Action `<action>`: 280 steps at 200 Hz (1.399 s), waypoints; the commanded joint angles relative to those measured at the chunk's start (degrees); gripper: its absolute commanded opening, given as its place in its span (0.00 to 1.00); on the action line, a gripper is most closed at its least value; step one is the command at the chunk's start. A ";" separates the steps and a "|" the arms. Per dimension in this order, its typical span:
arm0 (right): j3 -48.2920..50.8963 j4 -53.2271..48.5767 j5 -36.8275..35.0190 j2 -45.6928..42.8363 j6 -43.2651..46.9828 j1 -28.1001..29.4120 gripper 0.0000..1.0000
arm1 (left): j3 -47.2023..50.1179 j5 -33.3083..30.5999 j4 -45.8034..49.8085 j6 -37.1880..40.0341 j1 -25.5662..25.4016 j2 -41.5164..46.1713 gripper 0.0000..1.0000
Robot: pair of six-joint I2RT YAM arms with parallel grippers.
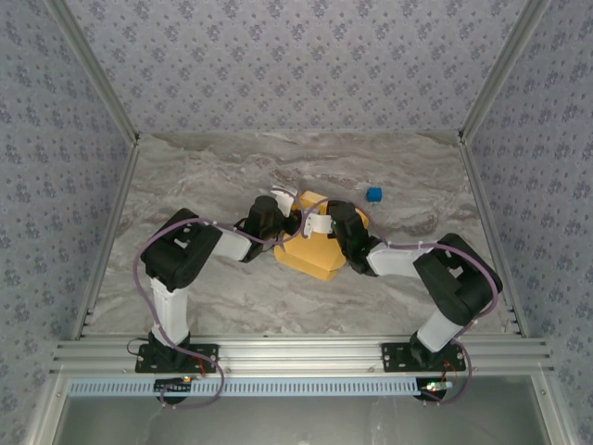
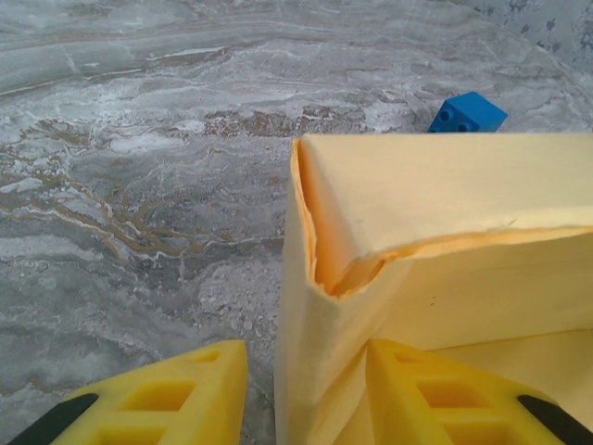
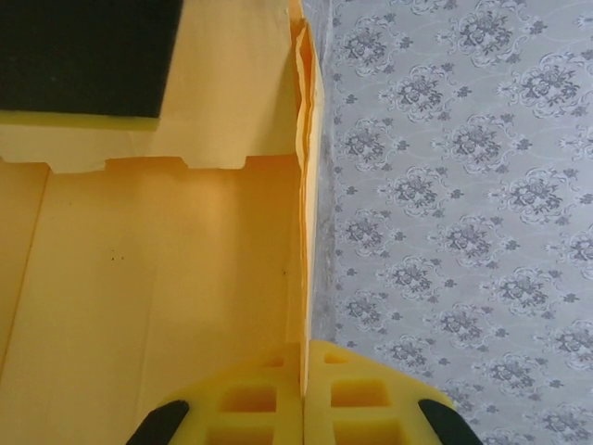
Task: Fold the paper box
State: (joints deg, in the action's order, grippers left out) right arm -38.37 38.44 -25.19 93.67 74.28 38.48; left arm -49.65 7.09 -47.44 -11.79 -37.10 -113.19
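The yellow-orange paper box point(image 1: 313, 256) stands partly formed at the middle of the marble table, with both grippers at its far end. My left gripper point(image 2: 306, 371) straddles an upright corner wall of the box point(image 2: 435, 199). Its left finger point(image 2: 185, 389) is outside with a strip of table showing between it and the card. Its right finger point(image 2: 445, 399) is inside against the folded wall. My right gripper point(image 3: 304, 357) is shut on the thin edge of a side wall point(image 3: 167, 278). In the top view the left gripper point(image 1: 289, 215) and right gripper point(image 1: 318, 222) nearly meet.
A small blue block point(image 1: 373, 195) lies on the table just beyond and right of the box, also seen from the left wrist as the blue block point(image 2: 468, 113). Patterned walls and aluminium posts point(image 1: 486, 88) close the table in on three sides.
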 commanded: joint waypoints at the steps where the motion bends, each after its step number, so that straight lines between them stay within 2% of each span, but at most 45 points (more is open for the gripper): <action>1: 2.33 -0.60 0.01 2.20 2.99 1.13 0.00 | -0.18 0.73 -2.91 0.88 0.19 -1.06 0.37; 99: 2.50 -2.34 1.77 1.28 0.60 1.60 0.00 | -2.63 -0.21 -2.25 -1.40 0.24 -1.86 0.31; 152: 2.60 -4.96 4.33 -1.40 -3.01 1.64 0.00 | -5.51 -8.30 1.42 -7.62 -0.15 -2.98 0.26; 177: 2.69 -5.74 4.82 -2.16 -3.96 1.62 0.00 | -5.46 -12.63 2.48 -10.25 -0.29 -3.60 0.20; 216: 2.33 -6.30 4.98 -2.44 -5.02 1.69 0.00 | -5.76 -18.46 4.40 -10.46 -1.43 -3.63 0.12; 280: 1.58 -7.14 4.80 -2.48 -6.49 1.77 0.00 | -6.14 -33.03 9.53 -13.17 -3.54 -2.39 0.01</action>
State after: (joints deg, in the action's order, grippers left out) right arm -37.43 37.87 -23.14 92.12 70.08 39.46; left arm -54.39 -12.69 -44.45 -19.79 -42.52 -115.28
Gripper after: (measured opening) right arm 0.062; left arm 0.100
